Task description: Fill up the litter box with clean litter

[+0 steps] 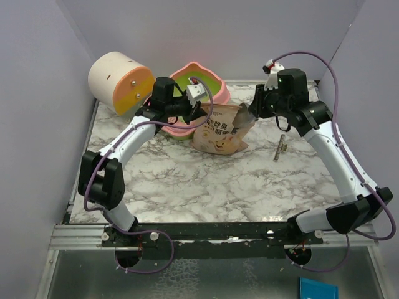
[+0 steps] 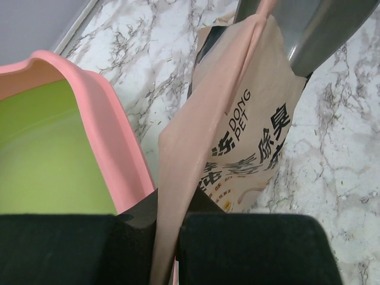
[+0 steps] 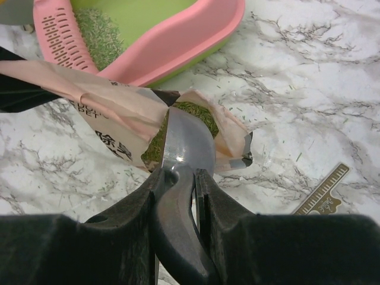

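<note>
Some litter (image 3: 193,110) in bag (image 3: 113,110), scoop (image 3: 189,142) inside

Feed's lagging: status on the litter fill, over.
Left gripper shut on bag edge. Right gripper shut on scoop, bowl in bag mouth. Litter box beside bag, some litter inside.

One litter box (image 3: 196,35), one bag (image 1: 218,134), one scoop (image 3: 190,139), one cylinder (image 1: 118,81), one gold strip (image 1: 281,149), two pincers: left pincer (image 2: 169,218), right pincer (image 3: 180,178).
</note>
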You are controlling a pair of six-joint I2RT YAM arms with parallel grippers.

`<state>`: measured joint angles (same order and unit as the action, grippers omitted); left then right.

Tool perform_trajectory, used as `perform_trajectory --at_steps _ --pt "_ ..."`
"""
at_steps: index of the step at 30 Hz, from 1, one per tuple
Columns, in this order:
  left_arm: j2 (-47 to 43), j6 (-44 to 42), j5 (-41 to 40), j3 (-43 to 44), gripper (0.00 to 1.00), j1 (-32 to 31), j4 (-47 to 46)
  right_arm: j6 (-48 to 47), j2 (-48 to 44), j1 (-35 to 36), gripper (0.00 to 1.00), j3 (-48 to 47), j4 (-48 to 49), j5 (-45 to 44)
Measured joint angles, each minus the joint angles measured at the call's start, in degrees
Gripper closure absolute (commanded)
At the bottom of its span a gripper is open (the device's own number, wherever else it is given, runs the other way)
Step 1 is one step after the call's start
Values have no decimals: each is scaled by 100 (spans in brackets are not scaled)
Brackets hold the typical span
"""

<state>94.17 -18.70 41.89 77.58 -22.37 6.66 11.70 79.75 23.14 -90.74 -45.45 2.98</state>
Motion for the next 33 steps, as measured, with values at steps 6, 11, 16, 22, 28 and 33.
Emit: perform_trajectory --at_steps 6,11,16,22,28,33 --pt "264 343 17 304 100 -109 -149 20 22 -39 99 330 170 114" --pt "275 535 20 278 100 -190 -409 66 37 -39 99 907 407 232" --pt "-46 737 26 -671 100 -195 -1556 122 243 -37 99 1156 601 273" --pt "-734 833 -177 -1711 100 -177 -2334 177 590 -35 99 1139 643 271" --pt "-909 1104 -393 -2234 100 -208 -3060 168 603 -22 99 1108 627 249" --pt "-909 1222 -557 -2308 100 -304 -3246 173 662 -22 99 1108 649 229"
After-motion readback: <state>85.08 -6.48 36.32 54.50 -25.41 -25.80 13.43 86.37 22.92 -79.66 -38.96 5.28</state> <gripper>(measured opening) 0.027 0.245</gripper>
